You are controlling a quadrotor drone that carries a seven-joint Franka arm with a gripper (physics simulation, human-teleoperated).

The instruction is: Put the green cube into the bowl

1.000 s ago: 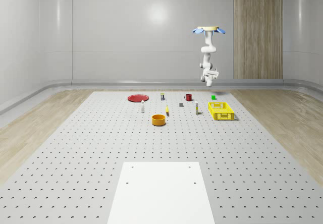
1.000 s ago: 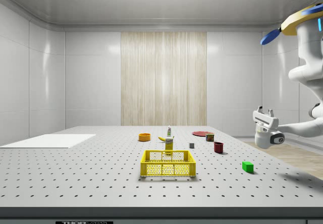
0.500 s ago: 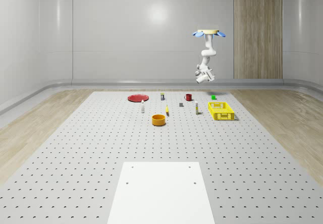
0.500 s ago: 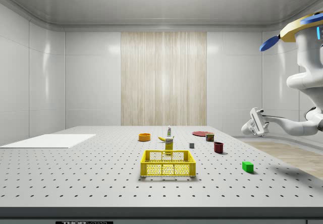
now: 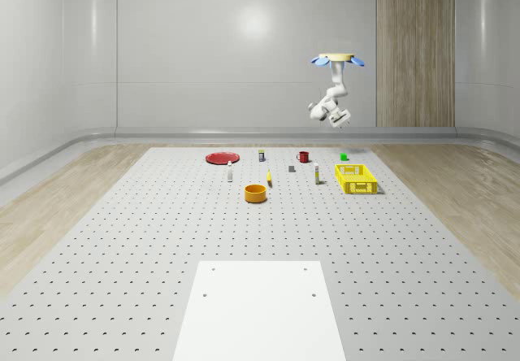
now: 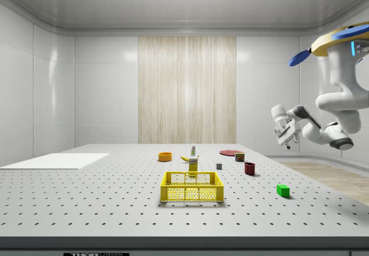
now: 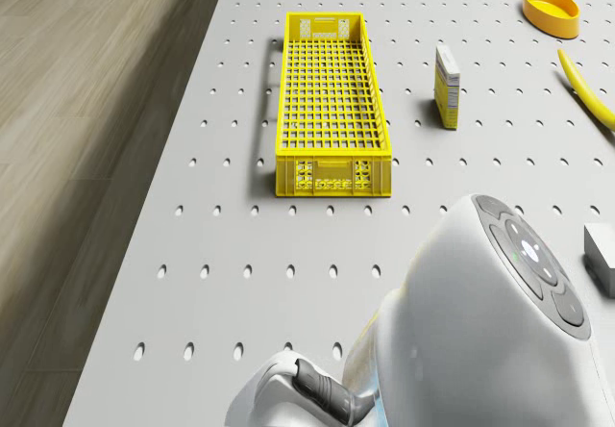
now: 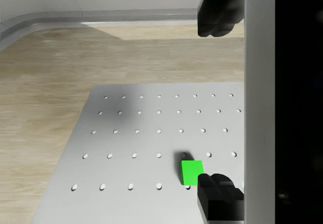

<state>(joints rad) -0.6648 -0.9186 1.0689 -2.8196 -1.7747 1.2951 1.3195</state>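
The green cube [image 5: 344, 157] lies on the perforated table near its far right corner, also seen in the side view [image 6: 282, 190] and the wrist view [image 8: 192, 171]. The orange bowl [image 5: 255, 193] stands nearer the table's middle [image 6: 165, 157] [image 7: 551, 10]. My drone [image 5: 336, 58] hovers high over the far right of the table, roughly above the cube. The arm is folded up, holding the gripper [image 5: 340, 118] [image 6: 284, 139] well above the table. In the wrist view the gripper [image 8: 217, 105] is open and holds nothing, with one dark fingertip [image 8: 218, 196] close beside the cube in the picture.
A yellow crate [image 5: 356, 179] [image 7: 332, 105] sits just in front of the cube. A red mug [image 5: 303, 157], banana [image 7: 591, 90], small box [image 7: 447, 86] and grey block [image 7: 601, 259] stand between cube and bowl. Wood floor borders the table's right edge.
The arm has folded upward, swinging the gripper from pointing up to pointing down. The drone has shifted slightly. Cube and bowl have not moved.
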